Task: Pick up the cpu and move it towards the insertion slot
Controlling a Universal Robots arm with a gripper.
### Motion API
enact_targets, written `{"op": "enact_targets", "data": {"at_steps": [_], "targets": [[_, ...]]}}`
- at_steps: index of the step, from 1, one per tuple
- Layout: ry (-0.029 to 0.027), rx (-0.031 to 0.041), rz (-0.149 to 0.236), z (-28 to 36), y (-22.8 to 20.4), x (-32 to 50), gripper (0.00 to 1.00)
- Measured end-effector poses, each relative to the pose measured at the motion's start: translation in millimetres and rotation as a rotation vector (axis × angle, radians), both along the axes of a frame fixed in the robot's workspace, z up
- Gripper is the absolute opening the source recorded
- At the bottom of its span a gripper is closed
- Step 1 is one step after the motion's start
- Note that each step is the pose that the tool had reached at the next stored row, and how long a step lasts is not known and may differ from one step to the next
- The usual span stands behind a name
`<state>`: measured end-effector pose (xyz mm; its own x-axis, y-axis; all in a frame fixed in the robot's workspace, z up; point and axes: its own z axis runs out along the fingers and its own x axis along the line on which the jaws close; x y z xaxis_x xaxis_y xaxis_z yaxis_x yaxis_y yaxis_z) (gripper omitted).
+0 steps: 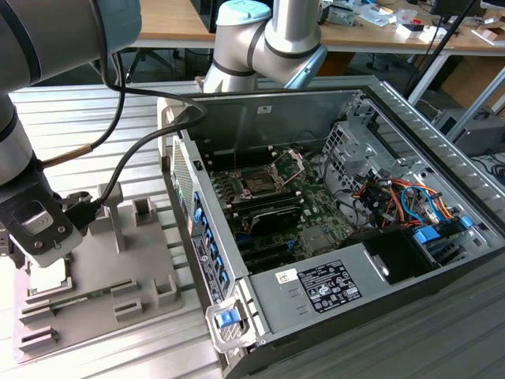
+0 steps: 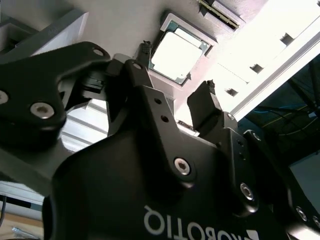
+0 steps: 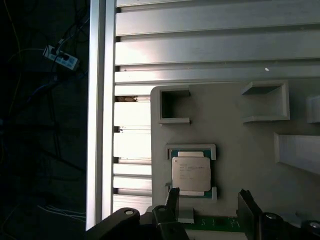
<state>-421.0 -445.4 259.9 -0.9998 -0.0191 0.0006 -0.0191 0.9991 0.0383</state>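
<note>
**Chip seated in the tray, open gripper above it**

Cpu (image 3: 191, 173) lies flat, pale metal lid up, in the square recess of the grey tray (image 3: 235, 140). The tray sits outside the computer case (image 1: 316, 110), at the exterior view's left. The insertion slot (image 1: 259, 183) is well apart from it, on the green board inside the case, with its wire bracket raised.

By its look, the chip should be light, stiff and very thin. The smooth lid offers little grip, and the contact face underneath is likely fragile. The sensible hold is on two opposite edges, squeezed gently and kept level, not on the lid. The recess rim appears broken along two sides, which may leave room for fingertips there.

The gripper (image 3: 209, 196) hangs just above the chip and holds nothing. Its fingers (image 3: 246, 202) are spread wider than the chip. In the first wrist view one fingertip is near a chip edge and the other stands clear of it. No contact shows in either wrist view.

As for writing, faint grey print crosses the lid, white lettering runs across the gripper's black body in the second wrist view, and a white label (image 1: 327, 286) sits on a grey box in the case.
</note>
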Motion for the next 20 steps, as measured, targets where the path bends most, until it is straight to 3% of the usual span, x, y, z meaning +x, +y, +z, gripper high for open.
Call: {"op": "enact_targets", "data": {"at_steps": [3,15,20], "targets": [[0.0,0.0,0.0,-0.1,0.0,0.0,0.72],[0.0,0.0,0.001,-2.5,0.0,0.0,0.72],[-0.0001,0.0,0.038,-3.0,0.0,0.0,0.72]]}}
